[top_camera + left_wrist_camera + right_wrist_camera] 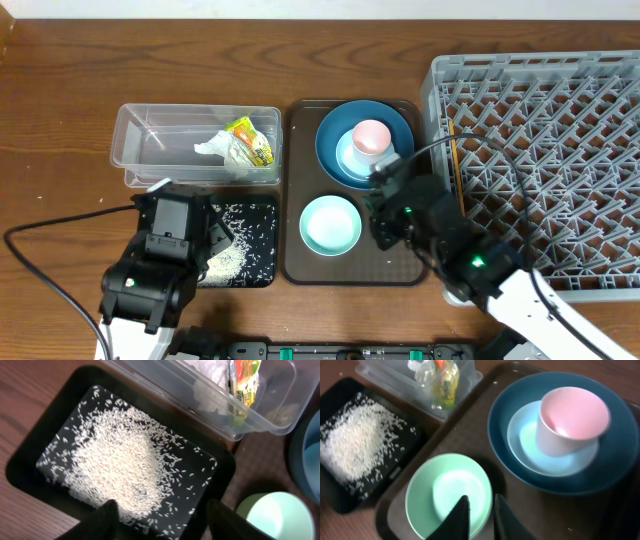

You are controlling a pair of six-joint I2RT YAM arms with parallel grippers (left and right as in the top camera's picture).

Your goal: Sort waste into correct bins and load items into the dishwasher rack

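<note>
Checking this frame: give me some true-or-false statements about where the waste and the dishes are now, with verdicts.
1. The rice lies in the black tray. True.
2. The snack wrapper lies on the brown serving tray. False: it is in the clear tub, beside the tissue.
3. The pink cup stands in the light-blue bowl, which sits on the dark-blue plate. True.
4. The mint-green bowl is in the dishwasher rack. False: it sits on the brown serving tray.
5. The left gripper is shut on the tissue. False: it is open above the black tray, holding nothing.
</note>
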